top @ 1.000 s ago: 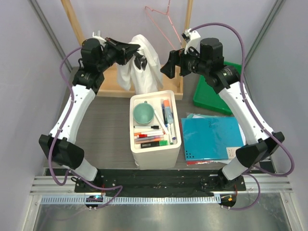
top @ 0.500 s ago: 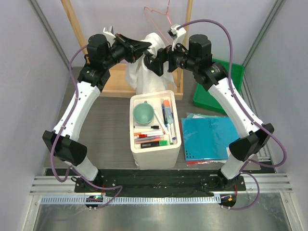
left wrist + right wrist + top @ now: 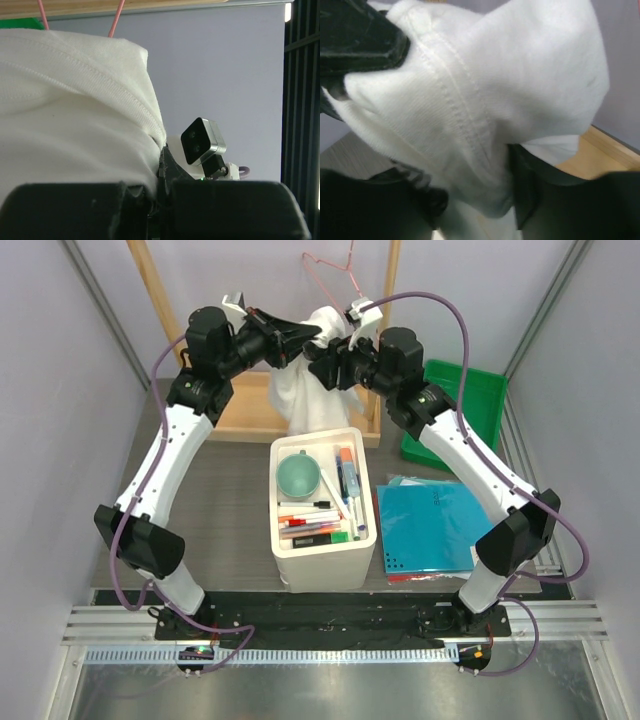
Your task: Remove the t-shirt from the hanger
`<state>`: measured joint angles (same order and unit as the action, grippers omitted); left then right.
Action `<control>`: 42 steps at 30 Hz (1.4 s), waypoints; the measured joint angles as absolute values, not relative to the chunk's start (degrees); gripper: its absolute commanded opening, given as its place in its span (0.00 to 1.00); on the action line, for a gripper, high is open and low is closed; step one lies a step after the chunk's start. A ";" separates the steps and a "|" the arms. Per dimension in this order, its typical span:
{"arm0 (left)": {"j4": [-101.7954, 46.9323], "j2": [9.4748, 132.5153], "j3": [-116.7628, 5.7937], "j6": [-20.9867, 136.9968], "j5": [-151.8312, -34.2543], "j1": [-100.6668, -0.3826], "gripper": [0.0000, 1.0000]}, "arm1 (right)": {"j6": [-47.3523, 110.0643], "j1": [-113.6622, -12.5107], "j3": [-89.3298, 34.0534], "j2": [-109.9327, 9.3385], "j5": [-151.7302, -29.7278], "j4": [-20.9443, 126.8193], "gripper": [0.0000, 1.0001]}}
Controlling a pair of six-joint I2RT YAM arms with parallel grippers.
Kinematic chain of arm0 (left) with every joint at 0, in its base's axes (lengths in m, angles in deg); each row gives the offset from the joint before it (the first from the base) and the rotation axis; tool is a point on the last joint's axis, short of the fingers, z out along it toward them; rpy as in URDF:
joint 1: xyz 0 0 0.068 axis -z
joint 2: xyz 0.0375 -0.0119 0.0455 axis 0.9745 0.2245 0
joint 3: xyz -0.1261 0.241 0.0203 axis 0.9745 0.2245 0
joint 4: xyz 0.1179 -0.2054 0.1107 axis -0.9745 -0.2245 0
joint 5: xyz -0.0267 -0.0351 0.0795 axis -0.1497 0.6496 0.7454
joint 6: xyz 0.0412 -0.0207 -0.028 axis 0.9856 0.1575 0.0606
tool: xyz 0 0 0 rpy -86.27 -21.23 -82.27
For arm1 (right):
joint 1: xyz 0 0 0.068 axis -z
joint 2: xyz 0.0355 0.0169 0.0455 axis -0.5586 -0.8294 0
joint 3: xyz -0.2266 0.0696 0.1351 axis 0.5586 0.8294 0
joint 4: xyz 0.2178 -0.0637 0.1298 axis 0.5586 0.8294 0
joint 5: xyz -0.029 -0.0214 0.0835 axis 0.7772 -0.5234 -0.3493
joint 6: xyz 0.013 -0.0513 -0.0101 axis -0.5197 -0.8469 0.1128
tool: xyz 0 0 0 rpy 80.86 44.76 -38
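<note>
The white t-shirt (image 3: 300, 390) hangs bunched in front of the wooden rack, its top just under the pink wire hanger (image 3: 331, 278). Whether it still sits on the hanger I cannot tell. My left gripper (image 3: 312, 334) is shut on the t-shirt's upper edge (image 3: 75, 125), and two pink hanger wires (image 3: 116, 22) rise behind the cloth. My right gripper (image 3: 326, 362) faces it from the right. Its jaws stand apart around a thick fold of the t-shirt (image 3: 520, 75), with the cloth touching both fingers (image 3: 525, 197). The left gripper's black finger (image 3: 360, 35) shows at the top left of the right wrist view.
The wooden rack frame (image 3: 150, 290) with its base board (image 3: 240, 415) stands at the back. A white bin (image 3: 290, 562) of pens and a green cup sits at the centre. A green tray (image 3: 455, 415) and a blue folder (image 3: 435, 525) lie to the right.
My right arm swung left to the t-shirt and its jaws narrowed round a fold. My left gripper carried the shirt's top a little to the right.
</note>
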<state>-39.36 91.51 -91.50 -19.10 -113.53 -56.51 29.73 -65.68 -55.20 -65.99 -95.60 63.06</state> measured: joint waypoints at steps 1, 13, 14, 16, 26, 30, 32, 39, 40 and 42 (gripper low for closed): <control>-39.34 91.51 -91.50 -19.14 -113.58 -56.51 0.00 | 29.91 -65.68 -54.83 -65.99 -95.12 62.21 0.21; -24.61 90.15 -82.25 -20.50 -121.07 -59.33 0.59 | 34.06 -66.06 -54.41 -65.88 -92.30 58.63 0.01; -24.04 89.43 -80.26 -20.35 -121.60 -60.03 0.62 | 34.15 -66.01 -54.41 -65.88 -91.84 58.80 0.01; -24.83 88.19 -77.55 -18.42 -122.69 -61.89 0.66 | 34.19 -65.97 -54.41 -65.68 -90.60 59.24 0.01; -47.80 78.87 -81.42 2.54 -120.31 -64.58 0.67 | 33.62 -65.71 -54.41 -61.92 -85.46 62.04 0.01; -55.95 74.31 -81.38 8.96 -116.38 -65.12 0.66 | 32.99 -65.71 -54.41 -58.67 -82.86 63.59 0.01; -59.77 73.37 -81.38 11.94 -113.95 -65.17 0.66 | 32.27 -65.71 -54.35 -56.46 -81.07 64.51 0.01; -68.47 71.75 -79.48 19.46 -108.31 -65.21 0.67 | 29.58 -65.71 -54.33 -47.80 -73.85 68.22 0.01; -69.15 71.31 -78.75 20.11 -108.00 -65.21 0.67 | 29.21 -65.71 -54.33 -46.62 -72.65 68.86 0.01; -70.51 70.74 -77.88 21.10 -107.31 -65.21 0.67 | 28.42 -65.71 -54.17 -44.33 -70.14 70.01 0.00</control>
